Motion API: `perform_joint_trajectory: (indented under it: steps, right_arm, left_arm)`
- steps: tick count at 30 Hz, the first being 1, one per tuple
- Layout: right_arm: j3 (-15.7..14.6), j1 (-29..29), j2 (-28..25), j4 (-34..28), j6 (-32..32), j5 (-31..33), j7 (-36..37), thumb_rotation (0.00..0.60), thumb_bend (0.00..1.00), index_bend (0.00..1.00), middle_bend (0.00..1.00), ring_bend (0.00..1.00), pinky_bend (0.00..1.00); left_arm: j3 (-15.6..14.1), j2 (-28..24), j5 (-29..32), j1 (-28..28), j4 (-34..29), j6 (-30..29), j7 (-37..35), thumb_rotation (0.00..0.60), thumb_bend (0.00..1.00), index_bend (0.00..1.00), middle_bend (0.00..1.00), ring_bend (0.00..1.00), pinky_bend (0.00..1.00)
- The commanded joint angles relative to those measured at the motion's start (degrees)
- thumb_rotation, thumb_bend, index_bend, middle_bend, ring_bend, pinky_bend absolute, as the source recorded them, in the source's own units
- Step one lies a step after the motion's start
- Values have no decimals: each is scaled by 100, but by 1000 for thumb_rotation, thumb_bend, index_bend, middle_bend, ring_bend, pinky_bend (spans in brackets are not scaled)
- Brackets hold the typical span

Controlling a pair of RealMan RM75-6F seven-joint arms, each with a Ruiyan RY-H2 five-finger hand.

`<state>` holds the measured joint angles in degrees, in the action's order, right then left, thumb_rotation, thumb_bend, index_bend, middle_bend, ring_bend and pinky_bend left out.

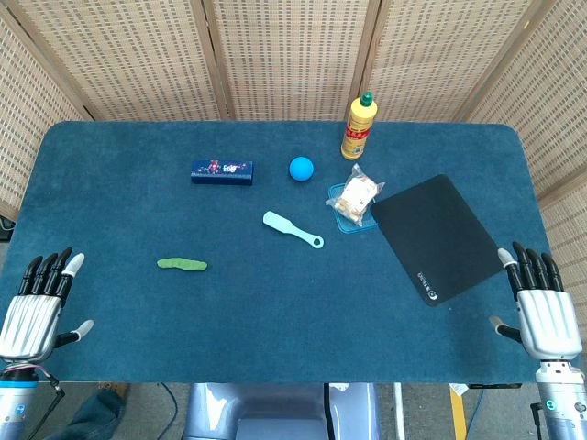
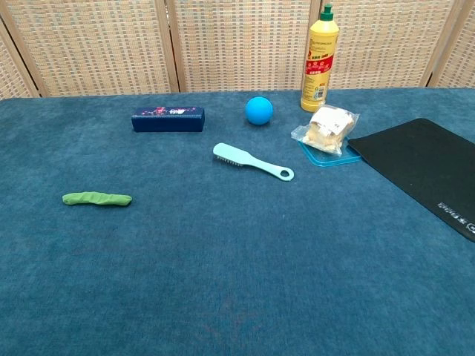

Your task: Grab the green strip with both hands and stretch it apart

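Note:
The green strip [image 1: 182, 265] is a short lumpy roll lying flat on the blue table [image 1: 275, 330], left of centre; the chest view also shows the green strip [image 2: 97, 199]. My left hand [image 1: 38, 307] hovers at the table's front left corner, fingers apart and holding nothing, well to the left of the strip. At the front right corner my right hand [image 1: 541, 307] is likewise spread and empty, far from the strip. Neither hand appears in the chest view.
A dark blue box [image 1: 222, 171], blue ball [image 1: 301, 168], yellow bottle [image 1: 359, 126], bagged snack on a blue lid [image 1: 354, 199], pale teal brush [image 1: 292, 229] and black mouse pad [image 1: 445, 236] lie across the back and right. A wicker screen [image 1: 293, 55] stands behind.

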<state>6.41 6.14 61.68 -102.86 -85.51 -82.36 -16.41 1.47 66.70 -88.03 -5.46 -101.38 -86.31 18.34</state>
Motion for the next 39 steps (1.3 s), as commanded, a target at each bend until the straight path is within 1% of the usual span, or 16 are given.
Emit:
perform_joint_trajectory:
  steps: [1, 5, 7, 12, 14, 15, 16, 18, 19, 21, 23, 27, 33, 39]
  right_arm:
    - [4, -1, 10, 13, -1, 8, 15, 600, 0, 0, 0, 0, 0]
    - [-3, 2, 6, 1, 18, 15, 30, 600, 0, 0, 0, 0, 0]
    - [-9, 4, 3, -10, 24, 9, 36, 600, 0, 0, 0, 0, 0]
    - [-5, 50, 13, 27, 113, 36, 76, 600, 0, 0, 0, 0, 0]
    - [5, 73, 19, 47, 165, 80, 87, 600, 0, 0, 0, 0, 0]
    - [9, 87, 22, 58, 196, 105, 90, 600, 0, 0, 0, 0, 0]
    - [11, 98, 27, 66, 221, 122, 92, 600, 0, 0, 0, 0, 0]
    - [13, 122, 40, 82, 271, 157, 85, 600, 0, 0, 0, 0, 0]
    - [12, 130, 44, 87, 287, 167, 82, 600, 0, 0, 0, 0, 0]
    - [10, 146, 54, 100, 326, 195, 78, 600, 0, 0, 0, 0, 0]
    - [9, 160, 63, 114, 364, 225, 79, 600, 0, 0, 0, 0, 0]
    - [15, 199, 76, 153, 451, 301, 90, 600, 0, 0, 0, 0, 0]
    - [25, 262, 89, 199, 588, 410, 115, 600, 0, 0, 0, 0, 0]
    - [34, 302, 88, 226, 665, 479, 141, 600, 0, 0, 0, 0, 0]
  left_arm:
    - [-1, -5, 25, -11, 0, 35, -5, 600, 0, 0, 0, 0, 0]
    - [8, 15, 86, -69, 46, 166, -30, 600, 0, 0, 0, 0, 0]
    - [47, 54, 185, -162, 123, 343, -109, 600, 0, 0, 0, 0, 0]
    - [399, 387, 598, -647, 613, 977, -347, 600, 0, 4, 0, 0, 0]
    - [530, 563, 718, -886, 861, 1273, -465, 600, 3, 52, 0, 0, 0]
    - [601, 672, 796, -1034, 1024, 1464, -532, 600, 22, 103, 0, 0, 0]
    - [655, 761, 856, -1164, 1143, 1633, -575, 600, 57, 159, 0, 0, 0]
    - [781, 971, 1029, -1449, 1431, 1994, -600, 600, 137, 228, 0, 0, 0]
    - [817, 1044, 1090, -1534, 1532, 2090, -588, 600, 176, 257, 0, 0, 0]
    - [893, 1210, 1246, -1726, 1743, 2322, -520, 600, 224, 292, 0, 0, 0]
    - [945, 1345, 1389, -1875, 1915, 2506, -436, 600, 255, 319, 0, 0, 0]
    - [1009, 1631, 1718, -2174, 2289, 2886, -229, 600, 307, 371, 0, 0, 0]
    - [971, 1967, 2167, -2458, 2696, 3372, -74, 600, 312, 407, 0, 0, 0]
    - [958, 2194, 2349, -2594, 2998, 3482, -61, 600, 313, 421, 0, 0, 0]
